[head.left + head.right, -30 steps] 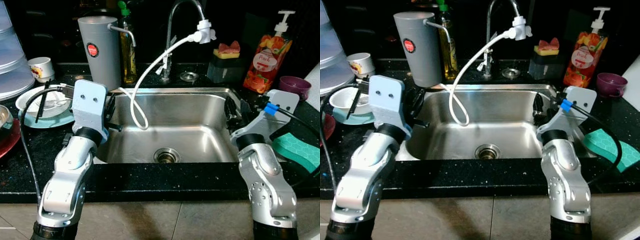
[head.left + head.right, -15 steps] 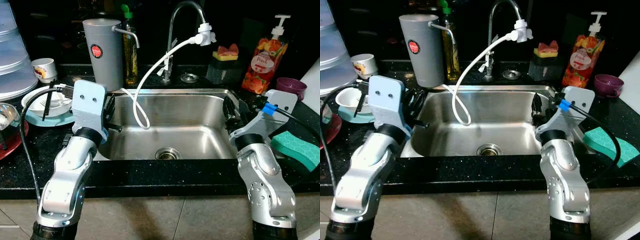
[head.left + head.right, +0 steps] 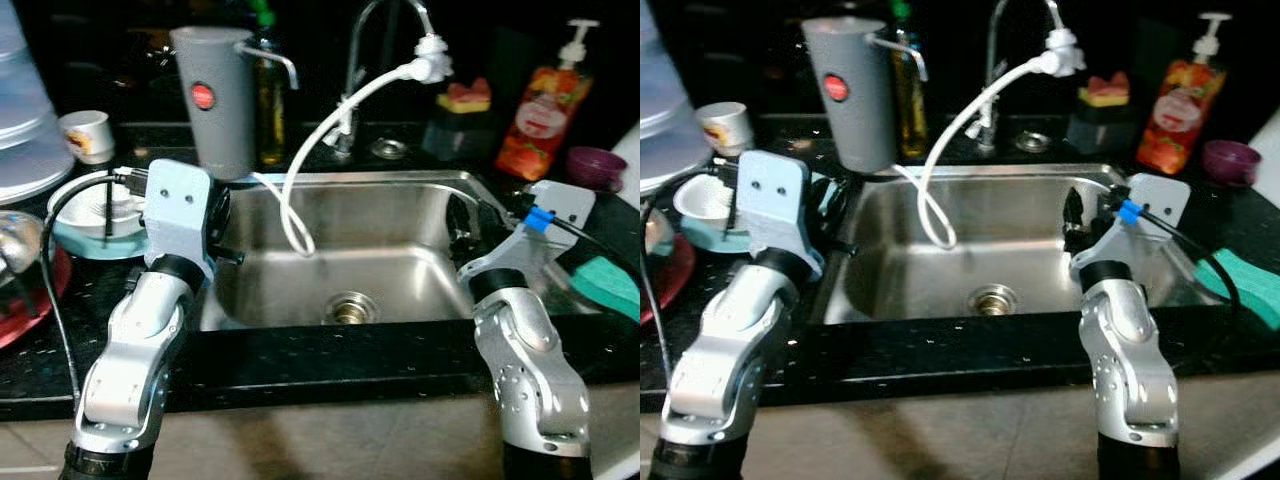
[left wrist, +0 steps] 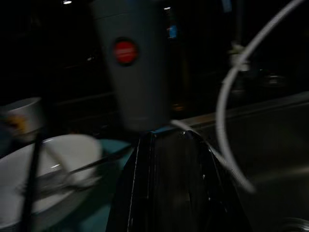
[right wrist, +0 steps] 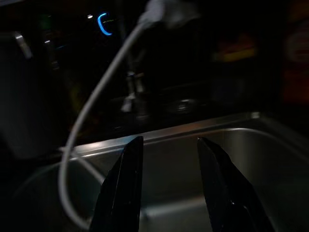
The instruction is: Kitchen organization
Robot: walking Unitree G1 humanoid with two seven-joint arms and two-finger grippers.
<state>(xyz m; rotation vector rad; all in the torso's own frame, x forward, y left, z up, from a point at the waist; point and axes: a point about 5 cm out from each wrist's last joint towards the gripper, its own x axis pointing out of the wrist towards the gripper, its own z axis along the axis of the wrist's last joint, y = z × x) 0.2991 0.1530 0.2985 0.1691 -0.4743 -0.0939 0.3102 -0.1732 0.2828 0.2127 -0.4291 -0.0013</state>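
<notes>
My left end effector [image 4: 169, 183], fingers slightly apart and empty, hovers at the sink's [image 3: 400, 182] left rim; my right end effector [image 5: 169, 188], fingers spread and empty, hangs over the right rim. The dishes [image 3: 95, 205] to organise sit on the bench [image 3: 70, 300] left of the sink. Reaching for them, I could snag the white hose [image 3: 300, 180] or topple the grey jug [image 3: 215, 100]. Only the head views show the green sponge [image 3: 610, 282].

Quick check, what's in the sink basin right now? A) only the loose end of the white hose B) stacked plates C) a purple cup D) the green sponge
A: the white hose droops from the faucet into the sink, whose steel bottom is otherwise bare around the drain.
</notes>
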